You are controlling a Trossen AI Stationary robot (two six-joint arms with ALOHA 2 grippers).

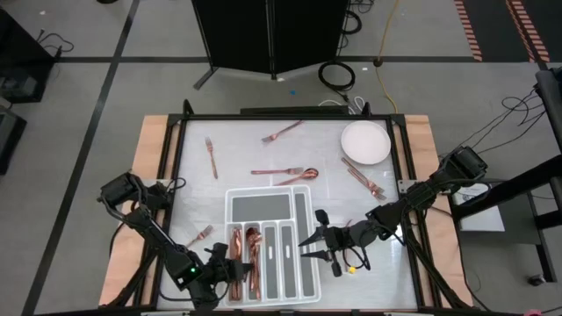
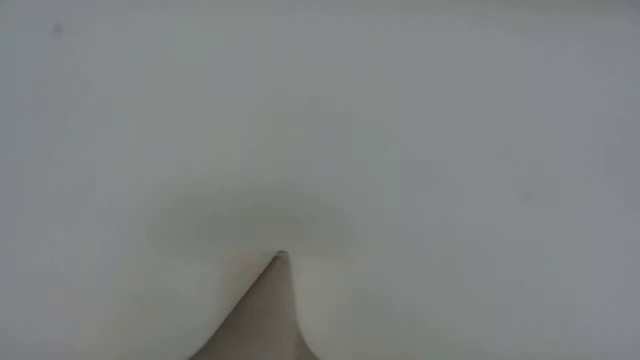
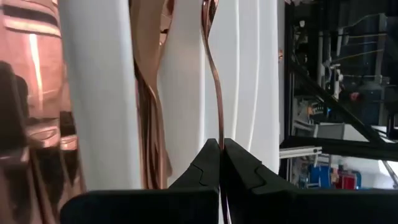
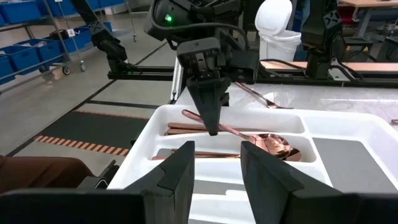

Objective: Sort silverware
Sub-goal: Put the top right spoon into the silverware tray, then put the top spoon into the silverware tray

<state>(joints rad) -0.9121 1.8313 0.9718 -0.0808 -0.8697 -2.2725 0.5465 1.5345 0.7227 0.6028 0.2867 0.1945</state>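
Observation:
The white divided tray [image 1: 268, 211] lies near the table's front edge. Copper silverware fills its two left slots [image 1: 237, 244]. My left gripper [image 1: 234, 272] stands over the tray's near left corner, shut on a copper spoon [image 4: 273, 146]. My right gripper [image 1: 305, 247] hovers open at the tray's right side, its fingers [image 4: 180, 168] pointing at the tray with nothing between them. Loose silverware lies flat on the table: forks [image 1: 281, 132] [image 1: 212, 156] [image 1: 200, 234], a spoon [image 1: 294, 172] and a pair [image 1: 362, 175]. My left gripper pinches the spoon's handle [image 4: 202, 121], a little in from its free end, between its two fingertips. The fingers slant down from the near left and lie across the handle. The spoon tilts, its bowl end [image 4: 277, 148] down in a tray slot.
A round white plate [image 1: 365, 142] sits at the far right. The table's raised dark frame [image 1: 180, 158] runs along the sides. The low view shows a blurred pale surface and a dark, pointed shape at the bottom edge.

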